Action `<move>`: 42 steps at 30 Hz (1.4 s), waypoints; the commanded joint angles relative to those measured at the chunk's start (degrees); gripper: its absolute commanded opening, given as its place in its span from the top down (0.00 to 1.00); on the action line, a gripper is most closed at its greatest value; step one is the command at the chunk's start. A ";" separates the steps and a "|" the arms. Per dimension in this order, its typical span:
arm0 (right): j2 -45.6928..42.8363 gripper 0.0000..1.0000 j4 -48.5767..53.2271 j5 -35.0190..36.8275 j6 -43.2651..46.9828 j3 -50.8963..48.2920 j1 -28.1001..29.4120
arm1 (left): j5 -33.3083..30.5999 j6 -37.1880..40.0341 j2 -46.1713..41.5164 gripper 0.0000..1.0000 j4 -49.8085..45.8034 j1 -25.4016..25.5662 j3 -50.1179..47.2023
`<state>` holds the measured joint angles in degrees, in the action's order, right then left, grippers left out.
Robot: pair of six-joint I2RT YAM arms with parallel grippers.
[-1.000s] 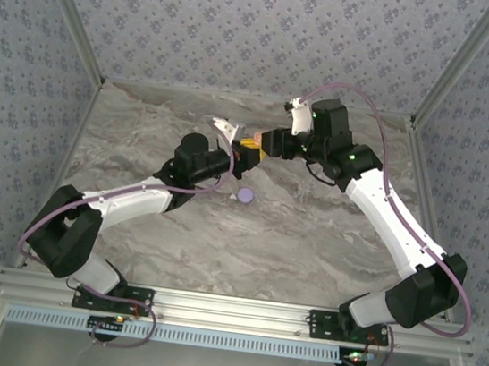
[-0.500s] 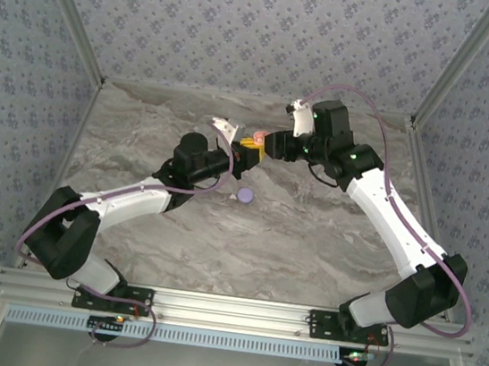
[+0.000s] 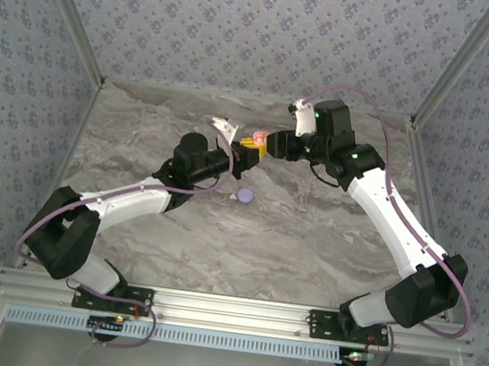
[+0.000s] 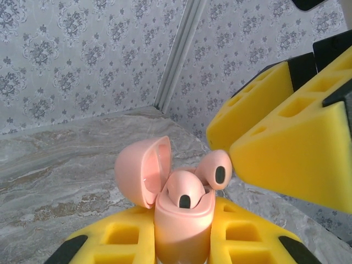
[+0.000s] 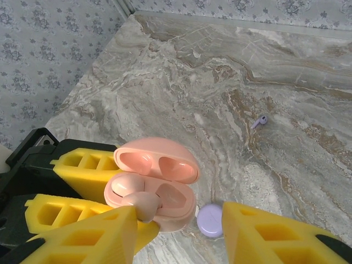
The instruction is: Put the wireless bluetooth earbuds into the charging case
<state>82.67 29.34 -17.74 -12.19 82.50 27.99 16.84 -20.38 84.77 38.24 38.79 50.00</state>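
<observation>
**Pink case held open above a marbled table**

The table (image 3: 309,237) is a grey-and-tan slab with a marble pattern, matt and veined, and runs to the far wall. Walls (image 3: 248,21) papered in pale blue-grey with a repeating floral motif close it in on three sides. Brushed aluminium posts (image 3: 68,15) slant up at the corners.

The left claw (image 4: 181,242) is clamped on the charging case (image 5: 165,201), with its yellow, hollow-celled foam fingers pressing both sides. The case is smooth salmon-pink plastic, rounded like a pebble, and is held above the middle of the table towards the far side. Its lid (image 5: 157,159) is hinged back, showing two shallow moulded hollows inside.

One seated earbud (image 4: 184,192), glossy pink with a small dark oval on its face, sits down in the case. A second earbud (image 4: 215,169) of the same make stands higher, at the case's rim. It touches the tip of one finger of the right claw (image 5: 179,212), whose wedge-shaped yellow fingers stand well apart with nothing pinched between them (whether this bud is in its socket I cannot tell).

On the table, just near of the held case, lies a lilac disc (image 3: 245,196), round and smooth. Farther off, a tiny lilac earbud (image 5: 259,120) lies alone on the marble.
</observation>
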 commanded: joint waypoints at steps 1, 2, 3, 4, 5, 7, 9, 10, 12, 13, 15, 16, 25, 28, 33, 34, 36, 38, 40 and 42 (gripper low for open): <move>-0.67 0.54 2.21 2.17 0.96 0.73 -0.63 | 0.21 0.87 -2.25 0.95 2.32 0.47 0.34; -0.63 0.54 2.36 2.41 0.98 0.65 -0.74 | 0.12 0.95 -2.24 0.95 2.28 0.46 0.31; -0.64 0.54 2.37 2.52 1.02 0.65 -0.74 | 0.04 0.96 -2.24 0.95 2.28 0.47 0.28; -0.67 0.54 2.41 2.71 1.02 0.65 -0.72 | 0.03 0.95 -2.33 0.95 2.34 0.48 0.28; -0.67 0.54 2.39 2.86 1.14 0.71 -0.74 | 0.09 0.96 -2.34 0.95 2.43 0.45 0.30; -0.64 0.54 2.48 3.22 1.11 0.69 -0.79 | 0.25 0.96 -2.26 0.95 2.54 0.45 0.32; -0.66 0.54 2.61 3.75 1.11 0.78 -0.86 | 0.45 0.96 -2.28 0.95 2.63 0.47 0.25; -0.62 0.54 2.65 3.85 1.13 0.80 -0.90 | 0.54 0.88 -2.33 0.95 2.72 0.45 0.21; -0.58 0.54 2.65 3.85 1.09 0.73 -1.00 | 0.94 0.87 -2.31 0.95 2.89 0.50 0.19; -0.58 0.54 2.57 3.81 1.08 0.73 -1.01 | 1.20 0.87 -2.26 0.95 2.89 0.47 0.19; -0.40 0.54 2.57 3.70 1.03 0.80 -1.07 | 1.57 0.75 -2.26 0.95 2.91 0.49 0.19; -0.34 0.54 2.56 3.61 1.02 0.78 -1.09 | 1.77 0.78 -2.28 0.95 2.97 0.45 0.19; 0.82 0.54 3.43 3.70 1.20 1.61 -1.05 | 3.68 0.69 -2.38 0.95 3.72 0.44 -0.10; 1.29 0.54 3.69 3.85 1.29 1.92 -1.09 | 4.46 0.77 -2.50 0.95 3.95 0.49 -0.16; 2.30 0.54 4.83 4.37 1.30 3.00 -1.17 | 5.48 0.96 -2.79 0.95 4.04 0.42 -0.19; 2.55 0.54 4.84 4.53 1.29 3.24 -1.16 | 5.56 1.00 -2.79 0.95 3.95 0.45 -0.41; 2.83 0.54 4.82 4.76 1.20 3.37 -1.18 | 6.13 1.17 -3.03 0.95 4.08 0.46 -0.51; 2.90 0.54 4.85 4.77 1.20 3.52 -1.18 | 6.01 1.30 -3.21 0.95 3.87 0.49 -0.67; 2.81 0.53 4.83 4.80 1.11 3.50 -1.18 | 5.84 1.48 -3.52 0.95 3.60 0.44 -0.81; 2.68 0.54 4.84 4.66 1.02 3.49 -1.34 | 5.82 1.87 -3.77 0.95 3.43 0.45 -1.11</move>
<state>84.88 32.91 -13.67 -11.97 84.18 26.74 19.94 -19.92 83.99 38.74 38.68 49.28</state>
